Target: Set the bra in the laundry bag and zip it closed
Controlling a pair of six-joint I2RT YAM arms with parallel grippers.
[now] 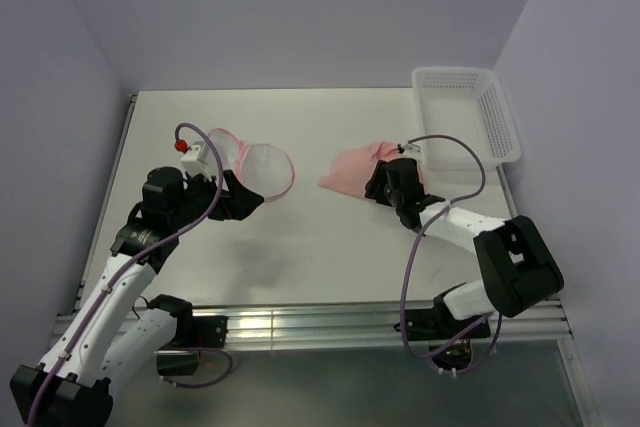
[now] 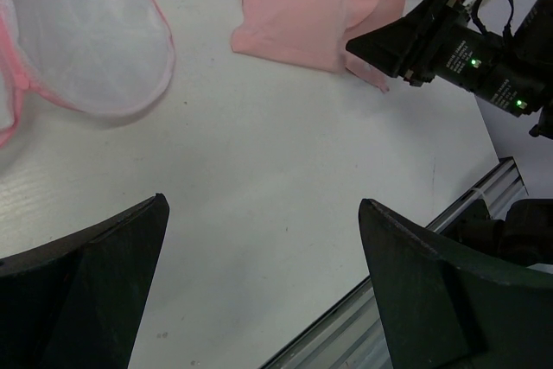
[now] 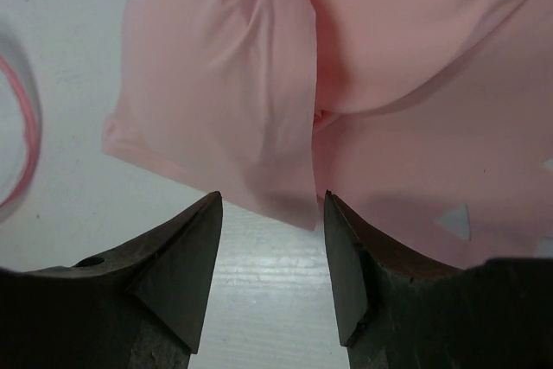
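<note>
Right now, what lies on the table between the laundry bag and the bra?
Nothing: bare table separates laundry bag from bra, clearest in the top view.

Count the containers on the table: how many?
2. The mesh laundry bag lies left of centre on the table. The white lattice basket sits at the far right corner. The arms cover some of the table, so a small one could be hidden.

- Left arm (image 1: 118, 292): white links, black joints, a purple cable (image 1: 205, 209) looping to a red-capped white wrist mount (image 1: 195, 154).
- Right arm (image 1: 460, 229): same white-and-black build, purple cable loop, two green lights (image 2: 473, 62) on the wrist.
- Fingers (image 3: 173, 257): matte black wedges.
</note>
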